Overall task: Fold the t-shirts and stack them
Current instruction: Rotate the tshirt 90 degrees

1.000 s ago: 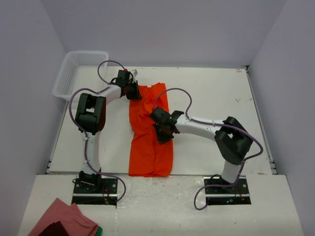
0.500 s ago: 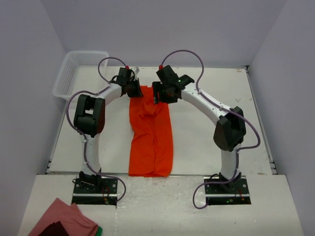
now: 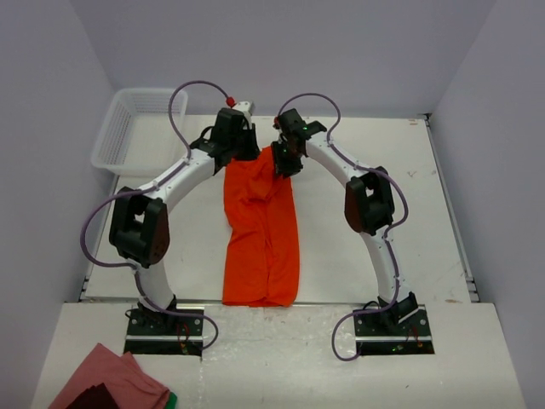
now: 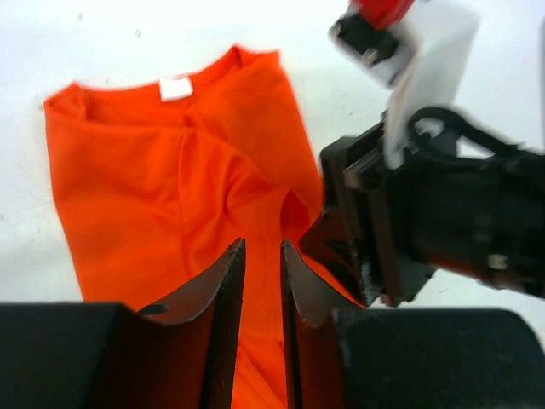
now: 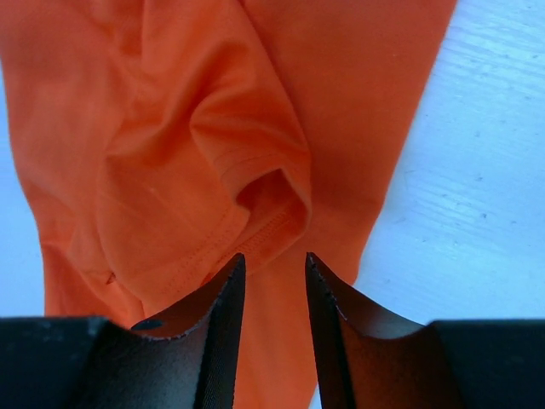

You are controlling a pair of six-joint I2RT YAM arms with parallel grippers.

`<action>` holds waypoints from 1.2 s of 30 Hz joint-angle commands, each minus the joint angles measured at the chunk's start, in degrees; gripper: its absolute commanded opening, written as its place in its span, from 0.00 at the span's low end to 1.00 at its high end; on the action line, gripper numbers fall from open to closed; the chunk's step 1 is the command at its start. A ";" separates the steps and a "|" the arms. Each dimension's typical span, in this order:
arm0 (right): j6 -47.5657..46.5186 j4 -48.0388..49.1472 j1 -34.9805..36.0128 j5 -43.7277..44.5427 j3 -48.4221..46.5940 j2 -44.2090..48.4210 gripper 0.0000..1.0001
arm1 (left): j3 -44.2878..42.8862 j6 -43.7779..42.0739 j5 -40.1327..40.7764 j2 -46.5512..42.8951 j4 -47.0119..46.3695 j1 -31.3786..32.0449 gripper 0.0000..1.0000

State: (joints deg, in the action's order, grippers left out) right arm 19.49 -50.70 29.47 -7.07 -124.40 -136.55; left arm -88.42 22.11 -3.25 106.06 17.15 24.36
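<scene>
Hovering with the left hand [image 4: 261,247] slightly parted and empty at eleven o'clock of the orange t-shirt [image 3: 260,230]. Lying mid-counter [image 3: 196,256], sides folded in. Poising the right hand [image 5: 273,260], part open, empty, at one o'clock. Awaiting crosswise folding, stacking.

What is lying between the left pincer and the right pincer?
The collar end of the orange t-shirt lies between the left pincer and right pincer; the top view shows it.

Right gripper [image 5: 271,260] stands close beside left gripper [image 4: 261,247] above t-shirt [image 4: 128,187].
</scene>
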 commanded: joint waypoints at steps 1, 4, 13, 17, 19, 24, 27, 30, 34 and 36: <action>-1.56 2.09 -0.29 -5.58 -2.69 1.29 0.36 | 4.91 1.88 5.35 -1.73 1.66 0.07 0.24; -1.38 2.97 -0.21 -5.85 -2.34 2.08 0.36 | 7.64 3.03 8.69 -2.26 1.66 0.16 0.20; -0.50 9.38 -0.73 -9.19 -2.96 -0.11 0.35 | 13.35 6.02 10.01 -3.49 0.17 0.60 0.15; 0.02 10.09 -0.91 -8.84 -4.62 -2.31 0.36 | 15.03 5.84 10.01 -4.72 -0.45 0.60 0.15; 0.11 10.00 -1.17 -9.71 -5.50 -3.10 0.36 | 15.99 6.10 9.49 -5.60 -0.62 0.69 0.15; 0.90 10.00 -1.61 -10.42 -4.98 -4.69 0.36 | 18.81 7.34 8.69 -8.67 -1.85 1.65 0.15; 0.82 10.00 -1.87 -10.51 -4.98 -5.13 0.36 | 20.04 7.42 8.35 -10.08 -2.55 2.09 0.15; 0.73 10.00 -2.05 -10.68 -4.80 -5.39 0.36 | 20.83 7.25 7.47 -10.79 -3.35 2.62 0.15; 0.38 9.83 -2.31 -10.25 -4.63 -5.22 0.35 | 21.27 6.55 4.14 -10.00 -5.01 3.50 0.15; 0.29 9.83 -2.32 -10.24 -4.19 -5.04 0.35 | 20.84 6.37 3.69 -8.77 -6.07 4.37 0.15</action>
State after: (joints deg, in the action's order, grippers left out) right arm 19.90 -41.67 27.44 -16.10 -127.72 -142.34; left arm -67.59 28.47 2.79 96.97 15.14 27.51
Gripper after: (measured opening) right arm 0.353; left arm 0.149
